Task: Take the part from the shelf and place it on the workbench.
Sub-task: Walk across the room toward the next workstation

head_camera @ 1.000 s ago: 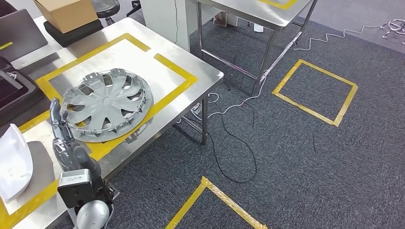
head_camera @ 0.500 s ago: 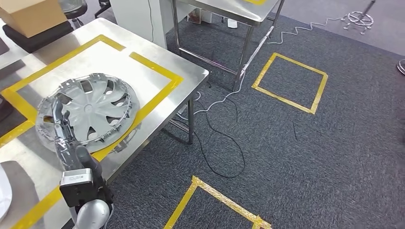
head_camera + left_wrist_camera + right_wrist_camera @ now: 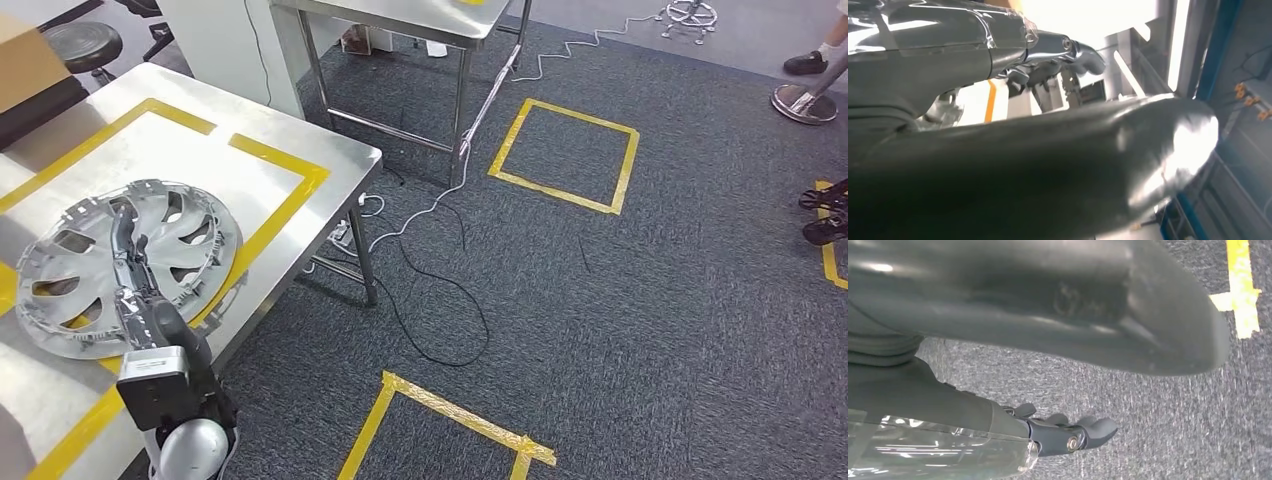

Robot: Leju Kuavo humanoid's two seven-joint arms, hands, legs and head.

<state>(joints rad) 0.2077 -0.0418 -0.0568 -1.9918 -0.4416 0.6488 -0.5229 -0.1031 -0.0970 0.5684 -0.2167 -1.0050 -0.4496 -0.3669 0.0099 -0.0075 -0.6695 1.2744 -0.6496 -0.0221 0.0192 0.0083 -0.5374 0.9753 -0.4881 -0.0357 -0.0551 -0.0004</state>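
Hubcap (image 3: 125, 263), silver and multi-spoked, lies flat on the steel desk (image 3: 300, 150), inside the yellow tape frame (image 3: 275, 215) marked on that desk. The left hand (image 3: 130, 270) reaches over the hubcap, its fingers (image 3: 122, 225) stretched out above the spokes; whether they touch or clamp the hubcap I cannot tell. The right hand (image 3: 1068, 432) hangs over grey carpet (image 3: 1148, 415), its fingers (image 3: 1098, 427) loosely curled, holding nothing.

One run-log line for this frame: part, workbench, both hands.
part: hubcap flat on workbench, inside yellow tape | left robot hand: over hubcap, contact unclear | right robot hand: empty, above carpet
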